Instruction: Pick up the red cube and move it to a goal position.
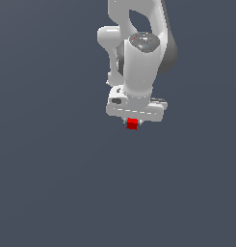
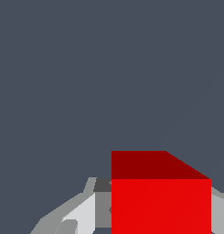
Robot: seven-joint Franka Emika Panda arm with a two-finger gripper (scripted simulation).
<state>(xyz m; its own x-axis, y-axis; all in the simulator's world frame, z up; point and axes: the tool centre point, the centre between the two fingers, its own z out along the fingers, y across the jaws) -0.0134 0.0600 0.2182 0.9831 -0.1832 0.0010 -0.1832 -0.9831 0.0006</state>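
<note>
The red cube (image 1: 132,124) is a tiny bright red block just under the white gripper's (image 1: 133,124) wide body in the exterior view. In the wrist view the red cube (image 2: 160,201) fills the space between the two grey fingers (image 2: 79,214), which press on its sides. The gripper is shut on the cube. The white arm rises behind it toward the top of the exterior view. The fingertips are mostly hidden by the cube and the gripper body. No goal marker shows.
A plain dark grey-blue surface (image 1: 52,183) fills everything around the arm in both views. No other objects, containers or edges show.
</note>
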